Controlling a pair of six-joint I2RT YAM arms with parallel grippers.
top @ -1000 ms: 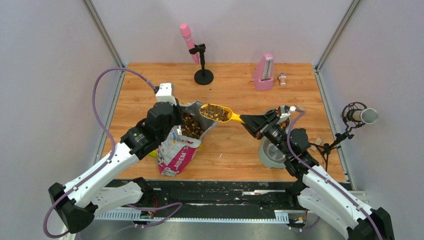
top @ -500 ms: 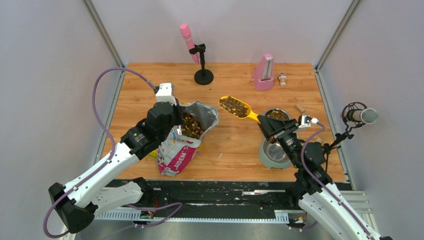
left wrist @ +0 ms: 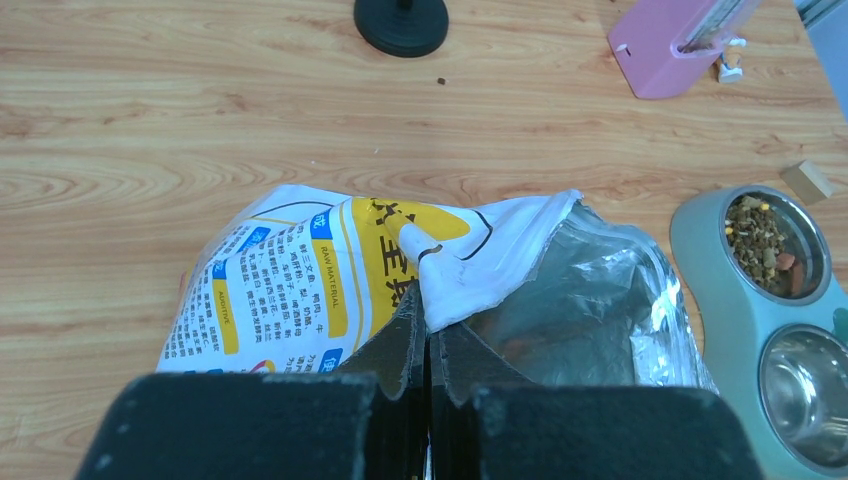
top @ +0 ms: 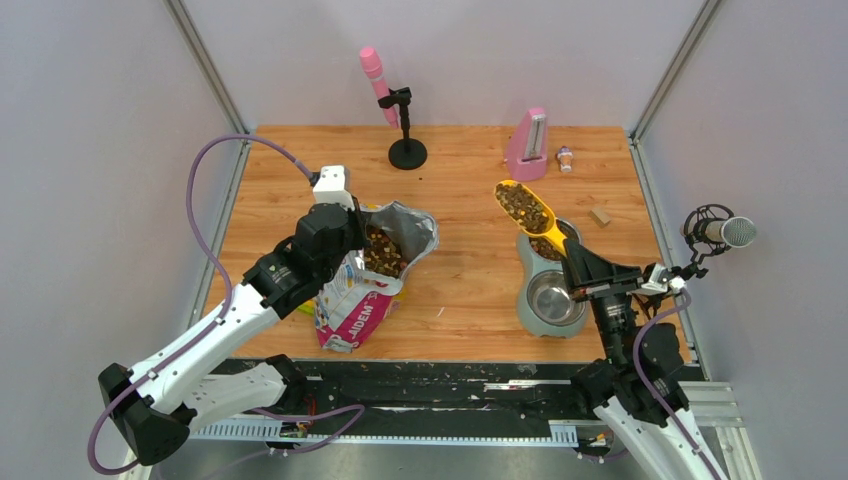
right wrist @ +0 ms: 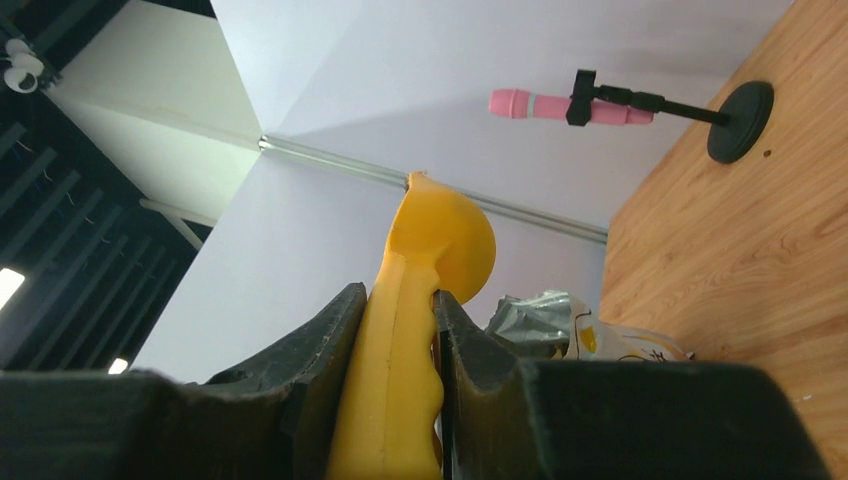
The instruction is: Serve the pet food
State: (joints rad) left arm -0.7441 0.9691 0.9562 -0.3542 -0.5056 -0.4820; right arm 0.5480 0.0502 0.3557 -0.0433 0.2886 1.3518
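- Currently the right gripper [top: 583, 272] is clamping its fingers on the handle of the yellow scoop [top: 545, 230]. It is holding a heaped load of pet food [top: 520, 203] just past the far end of the double bowl [top: 524, 300], over the table's right half.
- The left gripper [left wrist: 428, 335] is pinching the rim of the open bag [left wrist: 300, 280] at its far-left side, jaws closed on it.
- Judgement: delivery is under way. The rear bowl is holding some pet food; the near bowl is sitting empty.
- The next move is calling for a slow tip over a bowl, to avoid spilling.
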